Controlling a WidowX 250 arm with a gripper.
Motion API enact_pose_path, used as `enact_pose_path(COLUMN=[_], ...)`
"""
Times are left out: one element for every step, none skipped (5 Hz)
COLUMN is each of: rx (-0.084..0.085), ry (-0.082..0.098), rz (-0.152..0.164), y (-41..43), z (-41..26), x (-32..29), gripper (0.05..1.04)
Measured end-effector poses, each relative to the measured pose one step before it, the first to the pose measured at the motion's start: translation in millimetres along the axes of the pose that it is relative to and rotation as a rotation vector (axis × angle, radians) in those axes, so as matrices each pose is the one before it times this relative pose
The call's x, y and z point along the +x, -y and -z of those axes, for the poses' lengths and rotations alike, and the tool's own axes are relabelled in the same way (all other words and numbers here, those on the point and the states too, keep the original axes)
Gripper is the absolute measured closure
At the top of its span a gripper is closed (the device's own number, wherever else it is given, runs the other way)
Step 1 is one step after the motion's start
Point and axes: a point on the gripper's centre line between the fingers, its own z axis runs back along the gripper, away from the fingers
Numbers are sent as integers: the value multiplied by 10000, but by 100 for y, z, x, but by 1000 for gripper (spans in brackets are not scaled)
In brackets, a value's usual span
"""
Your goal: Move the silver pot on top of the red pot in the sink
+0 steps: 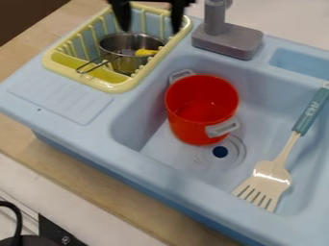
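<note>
At eleven o'clock, the yellow rack point(109, 88) holds the silver pot point(124, 59); I'd call this the pickup. Near twelve hangs my gripper point(149, 29), jaws spread: next, lower, pinch the rim, then carry to the red pot point(200, 111), two o'clock in the sink point(267, 120).

Silver pot point(126, 62): upright in yellow rack, wire handle toward lower left, small yellow item inside. Red pot point(200, 108): upright in sink, grey side handles, open top.
</note>
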Motion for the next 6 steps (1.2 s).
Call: enact_pose_path(rx=[138, 152, 269, 14, 72, 132], ry=[-61, -64, -343, 19, 26, 10], rz=[-1529, -579, -386, -79, -198, -282], y=[-2543, -625, 77, 369, 59, -809], z=[-239, 542, 1502, 954, 1084, 224], x=[1645, 898, 324, 200, 217, 269], gripper=[86, 86, 86, 86, 86, 86])
